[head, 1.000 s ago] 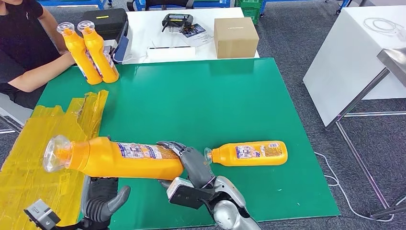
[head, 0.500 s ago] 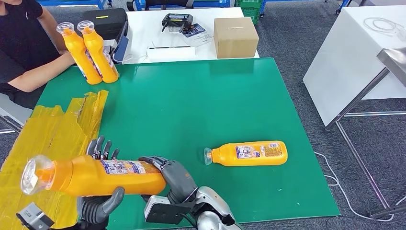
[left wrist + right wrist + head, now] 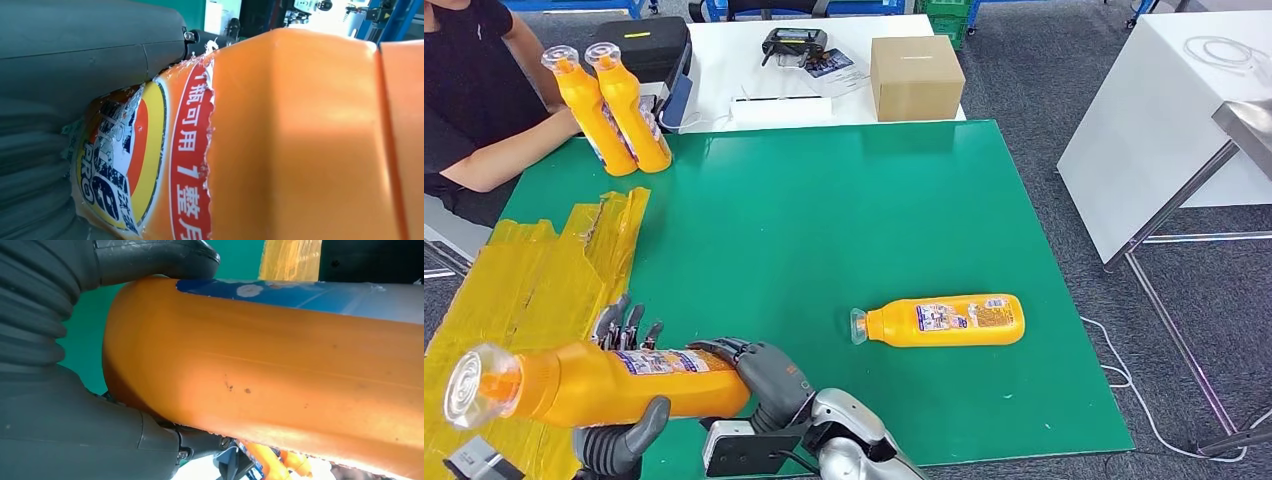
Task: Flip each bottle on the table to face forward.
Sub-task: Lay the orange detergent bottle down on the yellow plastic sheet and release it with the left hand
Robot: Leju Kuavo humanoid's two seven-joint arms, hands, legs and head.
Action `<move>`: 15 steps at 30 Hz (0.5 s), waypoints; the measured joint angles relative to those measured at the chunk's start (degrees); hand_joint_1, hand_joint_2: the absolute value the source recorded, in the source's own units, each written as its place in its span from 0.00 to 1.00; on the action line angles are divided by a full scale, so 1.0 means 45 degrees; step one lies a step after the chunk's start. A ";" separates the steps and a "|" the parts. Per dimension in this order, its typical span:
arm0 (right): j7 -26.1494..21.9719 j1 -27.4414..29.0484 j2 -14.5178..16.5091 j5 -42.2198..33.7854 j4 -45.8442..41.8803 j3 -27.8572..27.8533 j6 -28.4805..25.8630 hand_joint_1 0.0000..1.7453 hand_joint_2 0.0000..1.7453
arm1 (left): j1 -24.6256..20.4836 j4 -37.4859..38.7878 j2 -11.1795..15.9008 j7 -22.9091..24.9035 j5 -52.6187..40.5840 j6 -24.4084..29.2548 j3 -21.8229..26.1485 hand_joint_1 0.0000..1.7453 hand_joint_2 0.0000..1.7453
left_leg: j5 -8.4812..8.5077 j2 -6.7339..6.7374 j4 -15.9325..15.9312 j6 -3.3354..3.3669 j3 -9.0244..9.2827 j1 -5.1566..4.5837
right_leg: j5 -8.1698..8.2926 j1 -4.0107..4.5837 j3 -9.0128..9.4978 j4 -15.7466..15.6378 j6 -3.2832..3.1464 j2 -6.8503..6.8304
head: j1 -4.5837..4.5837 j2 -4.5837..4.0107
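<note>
Two hands hold your orange bottle (image 3: 614, 380) level over the table's (image 3: 844, 200) near left corner: right hand (image 3: 769, 385) gripping its base, left hand (image 3: 619, 435) cupping beneath. Open green stretches beyond; another bottle (image 3: 944, 320) lies rightward.

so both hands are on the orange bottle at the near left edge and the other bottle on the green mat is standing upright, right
Not quite. The other bottle on the green mat lies on its side, cap toward the robot's left, as the head view shows. The rest holds: the left hand and right hand are both on the held bottle.
</note>
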 joint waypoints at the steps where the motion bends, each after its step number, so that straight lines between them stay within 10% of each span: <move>1: -0.0004 -0.0023 0.0011 -0.0011 0.0052 0.0016 -0.0012 1.00 1.00 | 0.0015 0.0000 -0.0006 -0.0069 -0.0039 -0.0006 0.0027 1.00 1.00 | 0.0000 0.0000 0.0000 0.0000 0.0000 0.0000 | 0.0000 0.0000 0.0000 0.0000 0.0000 0.0000 | 0.0001 0.0000; 10: -0.0194 -0.0073 0.0058 0.0079 0.0436 0.0046 -0.0425 0.95 1.00 | 0.0132 -0.0036 -0.0142 -0.0535 -0.0370 -0.0160 0.0193 1.00 1.00 | 0.0000 0.0000 0.0000 0.0000 0.0000 -0.0002 | 0.0001 -0.0002 0.0000 0.0000 0.0000 0.0000 | 0.0002 0.0000; 14: -0.0242 -0.0069 0.0057 0.0130 0.0494 0.0030 -0.0561 0.00 1.00 | 0.0103 -0.0075 -0.0181 -0.0568 -0.0658 -0.0198 0.0236 1.00 1.00 | 0.0000 0.0000 0.0000 0.0000 0.0001 -0.0001 | 0.0000 -0.0001 -0.0003 0.0000 0.0000 0.0000 | 0.0001 0.0000; 15: -0.0225 -0.0061 0.0055 0.0169 0.0499 0.0010 -0.0646 0.00 1.00 | 0.0073 -0.0086 -0.0189 -0.0584 -0.0885 -0.0154 0.0233 1.00 1.00 | 0.0000 0.0000 0.0000 0.0000 0.0000 -0.0001 | 0.0000 -0.0001 -0.0003 0.0000 0.0000 0.0000 | 0.0002 0.0000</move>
